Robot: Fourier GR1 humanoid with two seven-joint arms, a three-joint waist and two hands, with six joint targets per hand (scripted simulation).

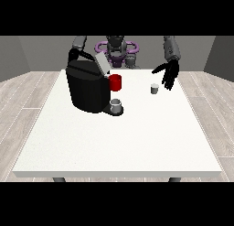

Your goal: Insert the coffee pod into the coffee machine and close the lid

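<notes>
From the front view, I see the large white counter (119, 142) with a bulky black coffee machine (87, 90) standing near its far edge, toward the far corner at the view's left. The machine's grey lid (102, 63) is tilted up, so the slot looks open. The machine's red cylindrical pod holder juts from its side, and a small grey cup (116, 105) rests on its drip tray.

The small pale grey coffee pod (154, 88) stands on the counter near the far edge, toward the view's right, well apart from the machine. The hand at the view's right (169, 73) hangs just beside and above the pod, its fingers (170, 83) straight and spread apart, holding nothing. The other hand is hidden behind the machine; I cannot tell how its fingers lie.

I judge the step in hand to be grasping the pod. I would lower the hand squarely over it, close from both sides without tipping it, then carry it to the red pod holder.
</notes>
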